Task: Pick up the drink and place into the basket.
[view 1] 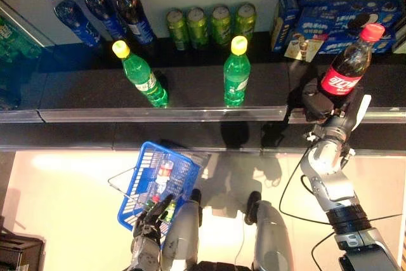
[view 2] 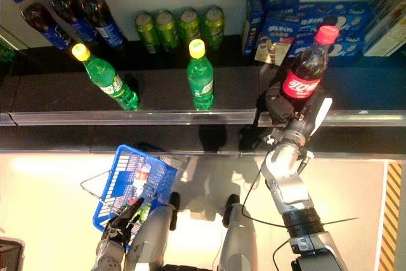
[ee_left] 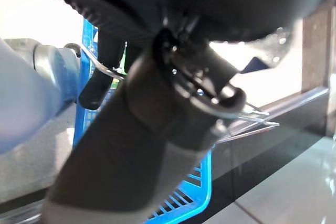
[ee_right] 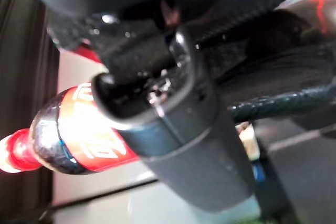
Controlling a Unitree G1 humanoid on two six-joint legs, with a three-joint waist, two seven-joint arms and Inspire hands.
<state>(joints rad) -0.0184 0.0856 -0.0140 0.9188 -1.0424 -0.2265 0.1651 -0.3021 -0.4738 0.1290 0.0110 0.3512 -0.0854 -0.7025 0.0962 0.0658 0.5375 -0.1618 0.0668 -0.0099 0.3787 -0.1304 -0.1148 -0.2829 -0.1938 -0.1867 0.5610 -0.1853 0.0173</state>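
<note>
Cola bottle gripped at the shelf, basket waiting below.
Nearest, the left hand [view 1: 150, 221] curls its fingers round the wire handle of the blue plastic mesh basket [view 1: 143, 169]; beyond the basket, at the dark shelf [view 1: 95, 87], the right hand [view 1: 319, 101] clasps the red-capped, red-labelled dark cola bottle [view 1: 349, 66]. Next, probably: carry it across above the basket, then release.

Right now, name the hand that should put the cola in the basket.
Right. The right hand already grips the cola bottle; the left hand holds the blue basket by its handle.
</note>
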